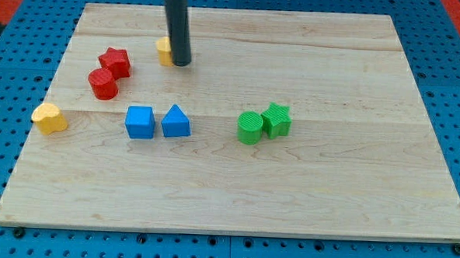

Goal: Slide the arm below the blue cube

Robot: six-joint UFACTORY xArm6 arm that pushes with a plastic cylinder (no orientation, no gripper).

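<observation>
The blue cube (140,123) sits on the wooden board (329,172) left of centre, with a blue triangular block (175,122) touching or nearly touching its right side. My tip (181,63) is at the end of the dark rod, toward the view's top, above and a little right of the blue cube. The tip stands right against a yellow block (164,51), which the rod partly hides.
A red star block (115,62) and a red cylinder (103,84) lie at upper left. A yellow heart-like block (50,118) lies near the left edge. A green cylinder (250,127) and green star block (276,119) sit right of centre.
</observation>
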